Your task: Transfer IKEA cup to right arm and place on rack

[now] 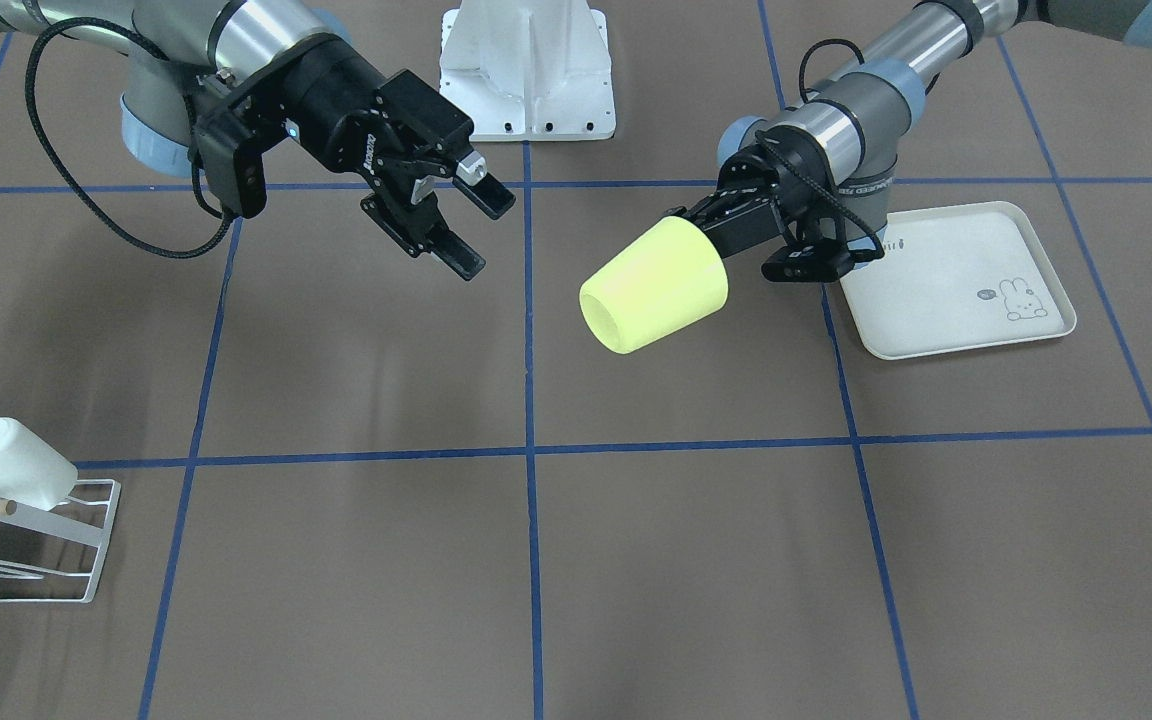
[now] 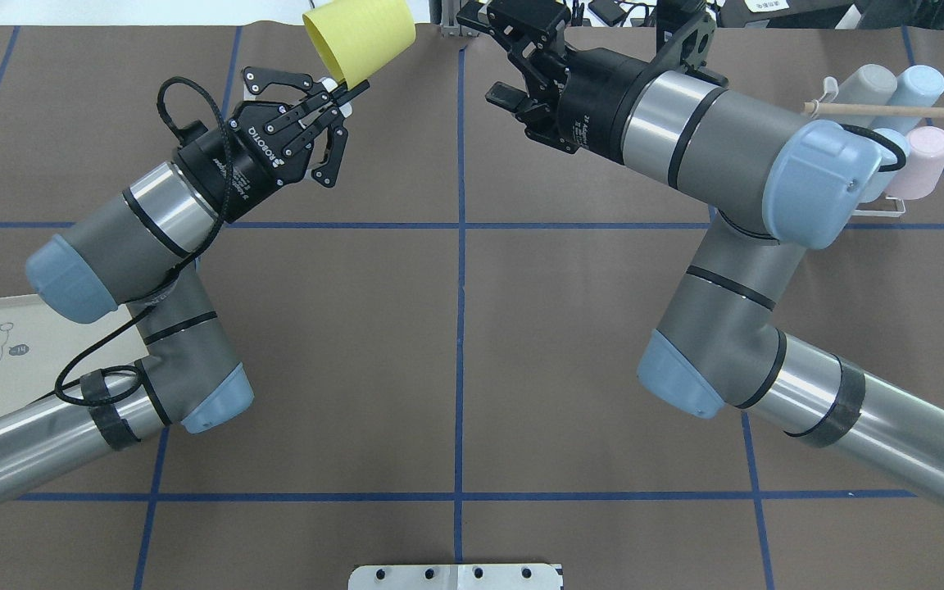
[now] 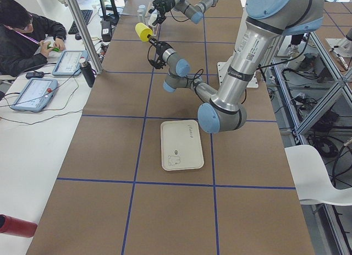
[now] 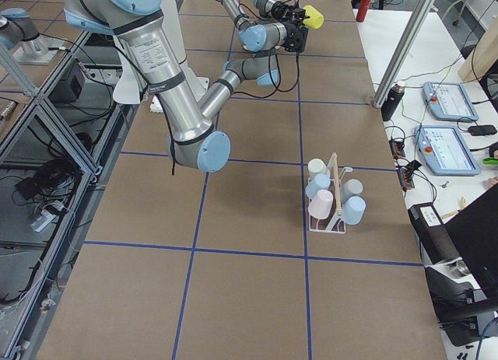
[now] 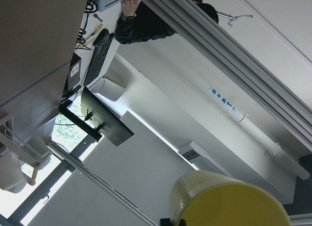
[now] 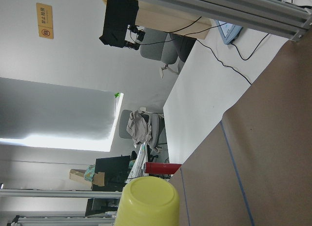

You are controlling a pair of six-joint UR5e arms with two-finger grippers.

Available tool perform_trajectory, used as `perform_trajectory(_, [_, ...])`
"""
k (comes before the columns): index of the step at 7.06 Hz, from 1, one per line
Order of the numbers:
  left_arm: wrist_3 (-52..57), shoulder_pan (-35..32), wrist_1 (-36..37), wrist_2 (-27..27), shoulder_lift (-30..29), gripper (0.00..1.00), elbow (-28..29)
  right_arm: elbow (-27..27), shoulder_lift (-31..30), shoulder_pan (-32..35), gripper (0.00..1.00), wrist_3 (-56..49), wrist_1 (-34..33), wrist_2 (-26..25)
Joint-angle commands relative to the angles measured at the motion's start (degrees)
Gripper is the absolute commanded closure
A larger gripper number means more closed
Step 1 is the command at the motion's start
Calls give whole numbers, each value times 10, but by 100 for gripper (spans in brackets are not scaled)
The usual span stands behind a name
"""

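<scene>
Stretched forward, turned toward each other; left gripper point(image 2: 339, 88) clamped on the cup point(image 2: 365, 37) rim, right gripper point(image 1: 479, 232) spread wide.

I see the left arm point(image 2: 107, 236) and the right arm point(image 2: 718, 139) built alike: grey tube links, polished silver sleeves with black bands, and rounded light-blue joint caps. The left gripper point(image 2: 339, 92) is a black linkage with pale pivot pins and white "ROBOTIQ" lettering. The right gripper point(image 1: 481, 232) is also black, with a silver block on one finger. Loose black cable loops at each wrist.
</scene>
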Motion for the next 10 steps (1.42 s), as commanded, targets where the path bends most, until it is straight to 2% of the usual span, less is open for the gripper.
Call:
perform_trajectory(1, [5, 28, -7, 2, -18, 100, 2, 0, 0, -5, 1, 0, 1, 0])
perform_trajectory(3, [5, 39, -6, 7, -26, 100, 4, 0, 0, -7, 1, 0, 0, 0])
perform_trajectory(4, [5, 47, -5, 28, -30, 100, 4, 0, 0, -7, 1, 0, 0, 0])
perform_trajectory(10, [7, 72, 4, 36, -55, 100, 7, 0, -1, -10, 1, 0, 0, 0])
